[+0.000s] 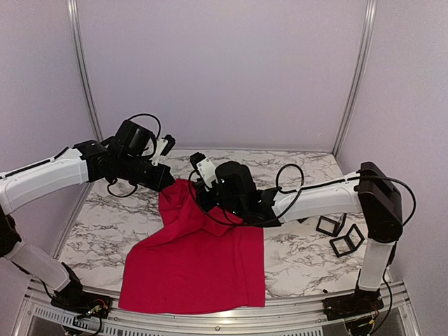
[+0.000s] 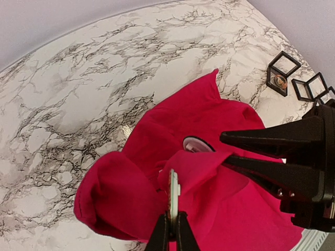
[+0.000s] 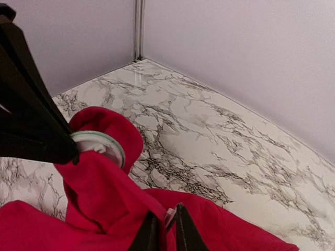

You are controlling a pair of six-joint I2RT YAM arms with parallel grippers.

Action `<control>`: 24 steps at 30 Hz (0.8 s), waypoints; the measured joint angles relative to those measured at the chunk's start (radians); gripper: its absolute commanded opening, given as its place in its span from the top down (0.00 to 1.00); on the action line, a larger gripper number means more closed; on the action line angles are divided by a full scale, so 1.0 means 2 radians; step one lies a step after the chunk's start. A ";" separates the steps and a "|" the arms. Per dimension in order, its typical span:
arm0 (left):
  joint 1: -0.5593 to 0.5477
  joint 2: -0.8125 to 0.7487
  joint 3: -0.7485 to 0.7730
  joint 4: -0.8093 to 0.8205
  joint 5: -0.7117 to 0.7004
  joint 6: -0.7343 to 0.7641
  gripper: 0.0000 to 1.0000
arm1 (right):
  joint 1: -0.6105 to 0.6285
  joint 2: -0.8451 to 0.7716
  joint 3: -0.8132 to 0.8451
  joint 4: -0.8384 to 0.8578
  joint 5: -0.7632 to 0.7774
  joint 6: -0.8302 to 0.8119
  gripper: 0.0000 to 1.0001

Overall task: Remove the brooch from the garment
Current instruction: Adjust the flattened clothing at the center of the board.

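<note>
Now: brooch pinched, cloth bunched

Red garment (image 1: 196,259) runs from the near edge to the middle of the table (image 1: 308,245), far part lifted in a bunch. The brooch (image 3: 99,144) sits in that bunch, at the tips of the left gripper (image 2: 174,215), whose jaws are closed on a thin pale rim, apparently the brooch's. The right gripper (image 3: 166,212) has narrow jaws nipping a cloth fold just beside. Judgement: brooch small, stiff, smooth, may slip; hold by rim. Garment light, limp, stretchy: pin it close beside.
</note>
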 measured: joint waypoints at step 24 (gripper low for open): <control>0.000 0.019 0.060 -0.021 0.026 -0.084 1.00 | 0.095 -0.009 -0.037 0.113 0.076 -0.065 0.32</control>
